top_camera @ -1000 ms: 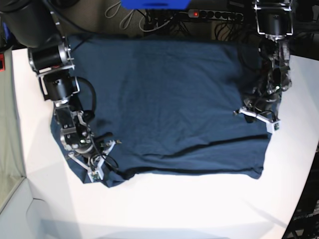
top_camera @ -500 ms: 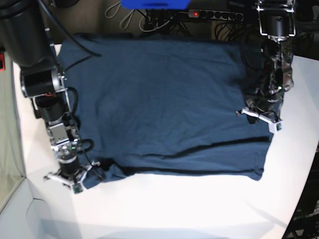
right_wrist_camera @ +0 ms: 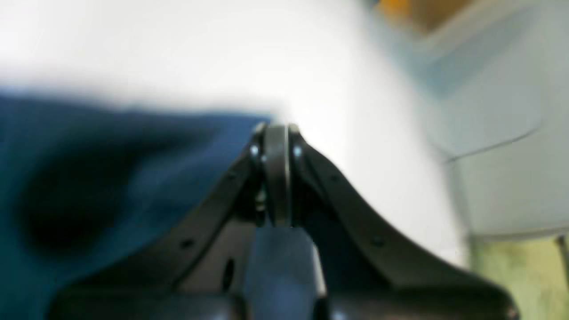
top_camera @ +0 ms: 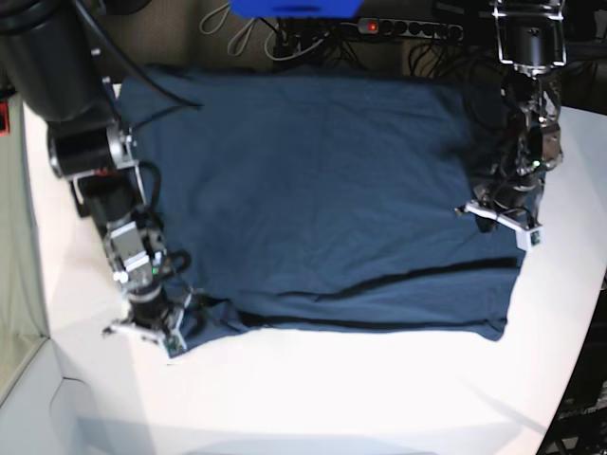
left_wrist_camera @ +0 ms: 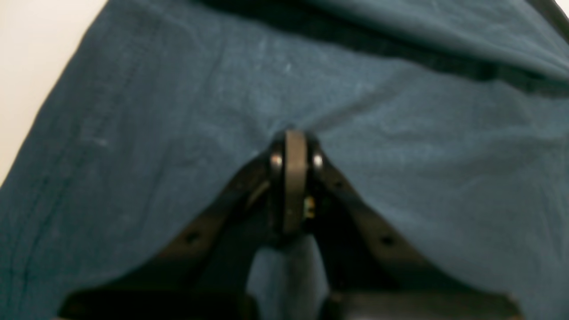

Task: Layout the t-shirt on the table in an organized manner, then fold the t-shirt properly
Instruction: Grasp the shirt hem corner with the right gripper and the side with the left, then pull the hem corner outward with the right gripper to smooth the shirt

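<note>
Navy t-shirt (top_camera: 313, 190) lies flat, both arms' closed fingers (left_wrist_camera: 291, 142) over it.

We list the t-shirt (top_camera: 313, 190) as partly covered along 2 side edges by both arms; its neck label is not discernible; the right wrist view is smeared, leaving the t-shirt edge and the table (right_wrist_camera: 178, 53) indistinct; the left wrist view crops the cloth on every side but its upper left.
</note>
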